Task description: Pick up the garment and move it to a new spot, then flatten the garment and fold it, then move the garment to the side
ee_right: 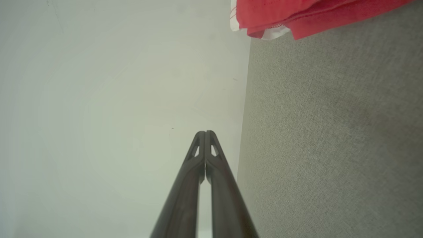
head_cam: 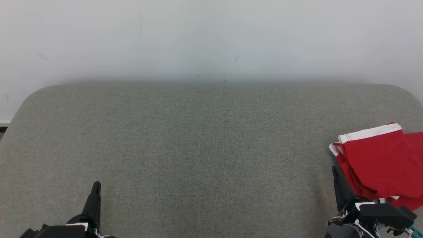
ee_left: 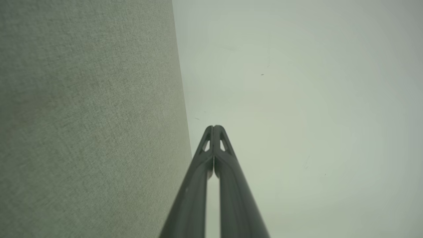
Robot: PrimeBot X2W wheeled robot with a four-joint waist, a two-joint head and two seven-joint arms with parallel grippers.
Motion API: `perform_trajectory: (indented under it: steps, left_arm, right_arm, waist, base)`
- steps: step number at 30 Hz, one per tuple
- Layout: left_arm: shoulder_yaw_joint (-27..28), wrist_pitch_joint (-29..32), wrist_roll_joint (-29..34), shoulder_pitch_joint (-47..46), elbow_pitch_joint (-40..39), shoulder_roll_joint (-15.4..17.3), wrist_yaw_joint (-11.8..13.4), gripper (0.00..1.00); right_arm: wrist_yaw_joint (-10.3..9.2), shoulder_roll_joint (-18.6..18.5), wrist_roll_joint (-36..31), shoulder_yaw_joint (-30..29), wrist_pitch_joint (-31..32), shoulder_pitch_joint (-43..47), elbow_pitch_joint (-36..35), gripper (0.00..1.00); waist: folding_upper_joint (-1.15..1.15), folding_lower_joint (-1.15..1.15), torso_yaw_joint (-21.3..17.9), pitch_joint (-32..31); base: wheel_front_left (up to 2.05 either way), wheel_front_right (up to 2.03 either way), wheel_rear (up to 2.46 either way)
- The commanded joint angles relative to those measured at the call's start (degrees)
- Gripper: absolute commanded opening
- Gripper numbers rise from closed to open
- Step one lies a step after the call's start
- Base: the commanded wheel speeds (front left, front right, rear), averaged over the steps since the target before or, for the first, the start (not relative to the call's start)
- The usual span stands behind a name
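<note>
Red garment (head_cam: pixel 380 162), partly cut off, lies beside the closed right claw (head_cam: pixel 335 170); left claw (head_cam: pixel 96 185) closed.

Long dark tapered jaws, triangular cut-outs near the tips, black wrist housings (head_cam: pixel 385 211), white labels (head_cam: pixel 365 205), thin white cables (head_cam: pixel 362 228)

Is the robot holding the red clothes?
No, the red garment lies on the grey table beside the right gripper, whose fingers are shut on nothing.

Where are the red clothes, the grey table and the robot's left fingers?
red garment (head_cam: pixel 380 162): head view, middle of the red cloth.
grey table (head_cam: pixel 198 148): head view, bare middle of its top.
left fingers (ee_left: pixel 196 180): left wrist view, on the surface of one shut finger.
</note>
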Motion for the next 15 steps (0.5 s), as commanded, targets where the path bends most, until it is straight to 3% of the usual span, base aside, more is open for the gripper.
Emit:
perform_trajectory:
  steps: [1, 15]
  left_arm:
    - [0.2, 0.0, -0.3, -0.5, -0.2, 0.2, -0.2, 0.00]
    - [0.2, 0.0, -0.3, -0.5, -0.2, 0.2, -0.2, 0.00]
  right_arm:
    - [0.18, 0.0, 0.1, 0.0, 0.2, -0.4, -0.1, 0.00]
    - [0.18, 0.0, 0.1, 0.0, 0.2, -0.4, -0.1, 0.00]
  waist:
    - [0.00, 0.00, 0.0, 0.0]
    - [0.00, 0.00, 0.0, 0.0]
  base:
    - [0.00, 0.00, 0.00]
    - [0.00, 0.00, 0.00]
